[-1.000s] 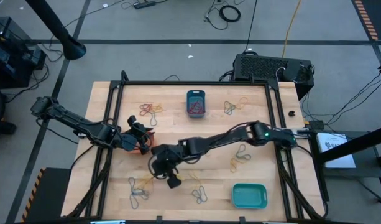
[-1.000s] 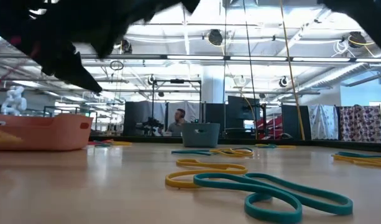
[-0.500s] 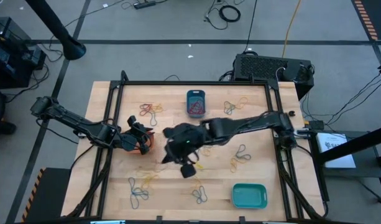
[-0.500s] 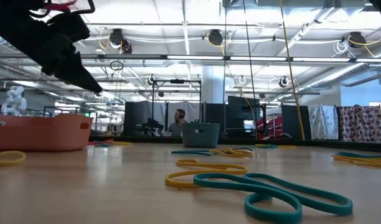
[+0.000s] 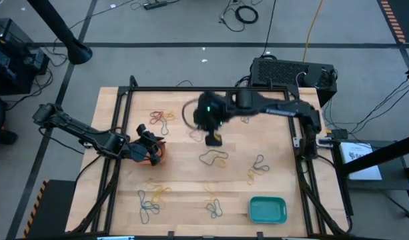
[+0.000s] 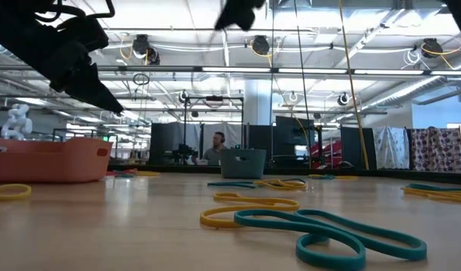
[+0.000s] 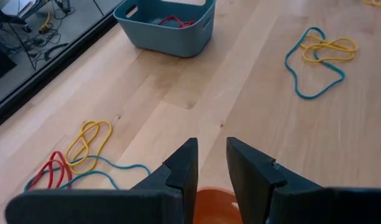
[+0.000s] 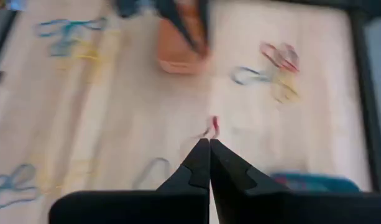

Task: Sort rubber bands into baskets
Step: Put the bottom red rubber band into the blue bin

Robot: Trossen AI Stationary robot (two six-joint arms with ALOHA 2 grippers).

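My right claw (image 5: 214,138), fingers pressed together on a thin red rubber band (image 8: 212,126), hangs just beside the dark teal basket (image 7: 166,25); I should centre over it before letting go, while my left claw (image 7: 209,167), slightly parted, waits over the orange basket (image 5: 153,153).

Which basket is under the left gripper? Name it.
The orange basket: it sits right below the left gripper. The dark teal basket lies farther across the table, and the turquoise basket sits near the opposite front corner.
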